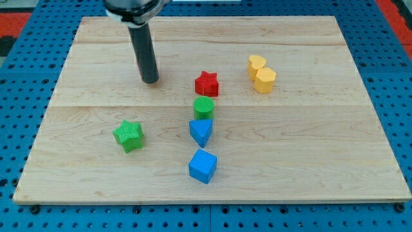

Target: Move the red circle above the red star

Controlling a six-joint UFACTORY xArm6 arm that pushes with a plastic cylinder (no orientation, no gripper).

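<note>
The red star (206,84) sits a little toward the view's top of the wooden board's (335,161) middle, lying flat with one arm aimed at the view's top; its outline has no long axis to speak of. No red circle can be made out anywhere on the board. My tip (150,80) stands to the view's left of the red star, at about the same height in the view and clearly apart from it, touching no block. The rod rises straight from there to the view's top edge; it carries no jaws, so there is nothing to open, close or grasp.

Just below the red star, toward the view's bottom, stands a green cylinder (203,107), close to it but seemingly not touching. Directly beneath that comes a blue triangle (201,131), nearly touching the cylinder, then a blue cube (203,165) a short way farther down, the three forming a column. A green star (129,135) lies alone toward the view's lower left, well apart from the column. To the view's right of the red star, two yellow blocks press together: a yellow heart (256,64) and a yellow hexagon (264,80).
</note>
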